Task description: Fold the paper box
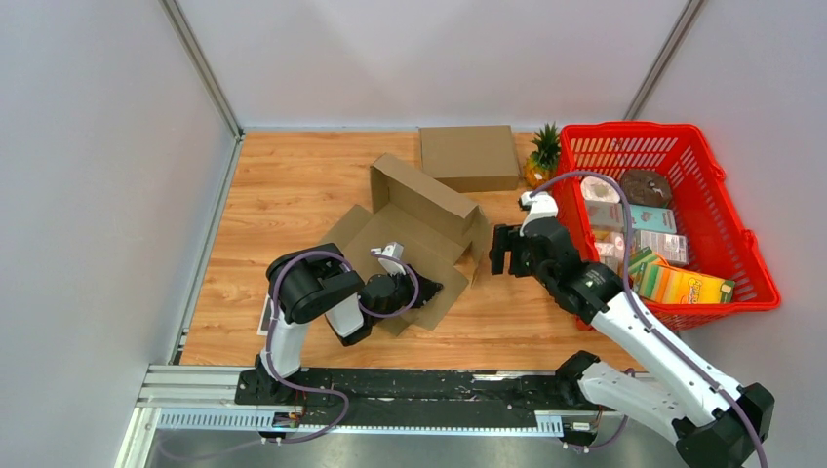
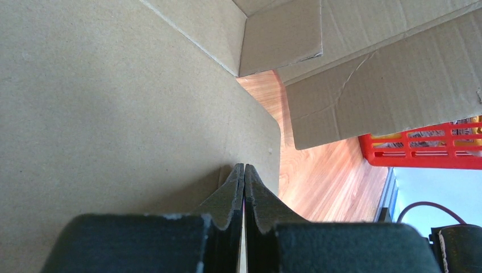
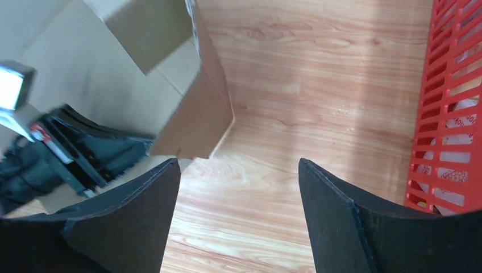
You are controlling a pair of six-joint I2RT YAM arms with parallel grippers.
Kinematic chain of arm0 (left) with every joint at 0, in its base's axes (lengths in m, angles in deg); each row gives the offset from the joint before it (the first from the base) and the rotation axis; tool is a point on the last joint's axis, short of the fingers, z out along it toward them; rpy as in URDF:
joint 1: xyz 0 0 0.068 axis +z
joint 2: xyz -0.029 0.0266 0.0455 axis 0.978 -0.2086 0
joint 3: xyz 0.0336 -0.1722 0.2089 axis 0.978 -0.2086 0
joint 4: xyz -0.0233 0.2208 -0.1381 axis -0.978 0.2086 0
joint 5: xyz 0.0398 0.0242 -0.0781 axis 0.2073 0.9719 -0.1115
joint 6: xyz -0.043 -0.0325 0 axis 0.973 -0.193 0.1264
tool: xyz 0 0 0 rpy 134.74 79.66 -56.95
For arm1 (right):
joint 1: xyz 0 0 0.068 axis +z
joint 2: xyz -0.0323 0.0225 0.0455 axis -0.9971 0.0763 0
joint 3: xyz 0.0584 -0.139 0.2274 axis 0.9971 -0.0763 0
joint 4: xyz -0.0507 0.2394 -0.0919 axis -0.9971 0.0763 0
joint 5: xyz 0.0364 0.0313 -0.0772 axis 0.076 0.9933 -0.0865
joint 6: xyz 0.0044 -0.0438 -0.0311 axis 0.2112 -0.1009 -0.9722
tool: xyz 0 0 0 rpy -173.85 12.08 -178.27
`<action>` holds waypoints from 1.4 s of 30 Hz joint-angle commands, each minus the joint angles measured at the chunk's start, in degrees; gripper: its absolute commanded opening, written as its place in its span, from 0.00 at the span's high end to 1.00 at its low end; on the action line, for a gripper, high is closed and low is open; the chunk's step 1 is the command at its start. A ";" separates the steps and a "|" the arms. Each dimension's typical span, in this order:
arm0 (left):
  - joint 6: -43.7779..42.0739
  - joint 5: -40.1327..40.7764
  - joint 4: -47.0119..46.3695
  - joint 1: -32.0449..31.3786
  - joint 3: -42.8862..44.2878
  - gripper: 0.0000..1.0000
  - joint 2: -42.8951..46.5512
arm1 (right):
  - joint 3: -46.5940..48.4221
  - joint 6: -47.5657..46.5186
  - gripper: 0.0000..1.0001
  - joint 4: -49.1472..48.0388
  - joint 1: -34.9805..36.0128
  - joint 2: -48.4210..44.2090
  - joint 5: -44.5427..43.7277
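The paper box (image 1: 410,234) lies partly unfolded in the middle of the wooden bench (image 1: 293,195). Its far wall stands up and a short flap is raised on its right side, while the near panels lie spread flat.

The left pincer (image 1: 429,291) lies low over the near right flap of the box. In the left wrist view its fingers (image 2: 233,190) are pressed together with nothing visible between them, and cardboard fills the view to their left.

The right pincer (image 1: 505,252) hovers just to the right of the box, beside the raised flap. Its jaws are spread wide and hold nothing. In the right wrist view only bare wood shows between the fingers, with a corner of the box just beyond the left one and apart from it.

A closed cardboard box (image 1: 470,156) sits at the far edge, with a pineapple (image 1: 542,154) just to its right. A red basket (image 1: 727,185) of packets and cartons stands at the right side of the bench.
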 commanded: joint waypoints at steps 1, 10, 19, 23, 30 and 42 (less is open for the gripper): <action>-1.42 -1.39 2.38 0.24 -1.28 0.94 -1.79 | -4.10 -6.64 0.21 -3.91 -0.17 -1.06 -3.17; -1.07 -2.36 1.59 0.59 -0.92 0.94 -2.49 | -7.35 -14.11 0.23 -26.52 -0.35 13.18 10.95; -1.16 -3.33 0.71 0.94 -1.28 0.95 -2.66 | -8.40 -21.84 0.20 -44.66 0.88 21.79 8.68; -1.07 -3.77 0.62 1.90 -2.24 0.95 -2.66 | -11.48 -21.06 0.22 -54.25 3.60 22.85 0.42; -0.89 -4.21 0.45 2.87 -2.25 0.95 -3.19 | -6.48 -10.08 0.26 -56.99 9.31 31.28 -18.16; -0.27 -6.75 -0.17 3.05 -0.92 0.95 -3.63 | -0.77 -2.51 0.51 -56.38 15.83 42.88 -40.89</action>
